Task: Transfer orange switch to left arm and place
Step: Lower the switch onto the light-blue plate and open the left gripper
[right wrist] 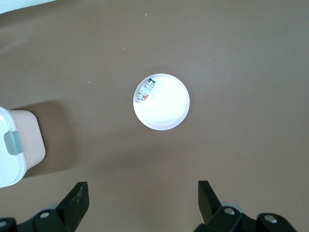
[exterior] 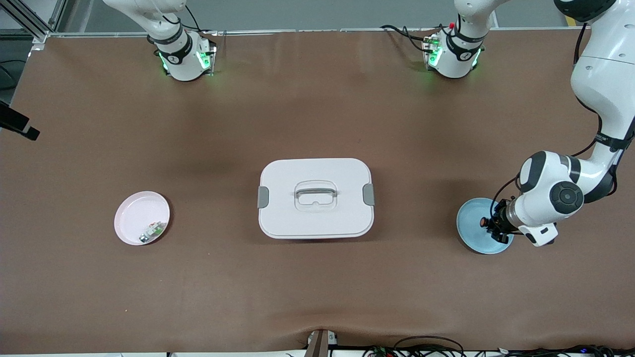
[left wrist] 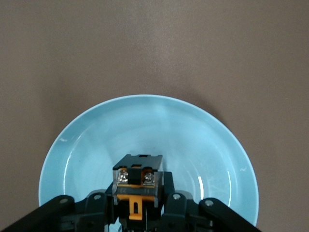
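The orange switch [exterior: 482,222], a small black block with an orange face, sits between the fingers of my left gripper [exterior: 488,225] low over a light blue plate [exterior: 471,213] at the left arm's end of the table. In the left wrist view the switch [left wrist: 137,169] shows two silver screws and an orange tab, and the left gripper [left wrist: 137,195] is opening around it. Whether it rests on the blue plate [left wrist: 87,145] I cannot tell. My right gripper [right wrist: 142,191] hangs open and empty, high over bare table. The white box [exterior: 287,178] stands closed at the table's middle.
A pink plate [exterior: 134,213] near the right arm's end holds a small green-and-white component [exterior: 153,231]. The right wrist view shows that plate [right wrist: 166,111], the component [right wrist: 146,90] and a corner of the box [right wrist: 12,145]. Brown mat covers the table.
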Motion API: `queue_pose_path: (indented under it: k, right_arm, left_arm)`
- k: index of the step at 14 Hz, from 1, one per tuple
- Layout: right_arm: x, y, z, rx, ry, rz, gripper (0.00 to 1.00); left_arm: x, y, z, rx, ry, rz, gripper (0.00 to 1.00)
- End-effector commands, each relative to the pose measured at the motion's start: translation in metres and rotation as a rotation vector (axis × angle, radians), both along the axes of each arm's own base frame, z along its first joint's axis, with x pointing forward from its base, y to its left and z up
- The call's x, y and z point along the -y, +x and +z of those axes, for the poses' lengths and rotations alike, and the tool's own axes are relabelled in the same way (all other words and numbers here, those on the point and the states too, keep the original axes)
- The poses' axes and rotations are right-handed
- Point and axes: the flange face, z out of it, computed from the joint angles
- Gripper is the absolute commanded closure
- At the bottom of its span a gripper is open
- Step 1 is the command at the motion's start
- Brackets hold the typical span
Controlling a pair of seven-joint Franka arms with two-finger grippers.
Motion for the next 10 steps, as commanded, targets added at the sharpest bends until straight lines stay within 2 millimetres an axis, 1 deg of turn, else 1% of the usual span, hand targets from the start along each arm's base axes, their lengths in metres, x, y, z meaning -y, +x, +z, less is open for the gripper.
queue_pose_path:
  k: [1,2,5,6,7,10]
  right_arm:
    - [-0.0006,-0.0081,0.0133,-0.004,-0.051,0.008,0.00]
    - [-0.0002,-0.0082,0.0133,-0.006,-0.061,0.009,0.00]
    - [0.0004,-0.0077,0.0109,-0.035,-0.072,0.008,0.00]
    - [-0.0020,-0.0041,0.0086,-0.065,-0.074,0.007,0.00]
    - [-0.0061,-0.0008,0.0114,-0.071,-0.075,0.013,0.00]
    - [-0.0078,-0.0011,0.0111,-0.075,-0.068,0.013,0.00]
  left_arm:
    - [0.0007,0.0045,0.0001,0.020,0.025,-0.006,0.40]
    - [0.0006,0.0045,0.0001,0.020,0.027,-0.008,0.32]
    - [0.0005,0.0047,0.0010,0.022,0.029,-0.009,0.20]
    - [0.0004,0.0048,0.0019,0.023,0.029,-0.009,0.14]
    - [0.0004,0.0048,0.0019,0.023,0.029,-0.009,0.07]
    - [0.0031,0.0094,0.0092,0.039,0.033,-0.012,0.00]
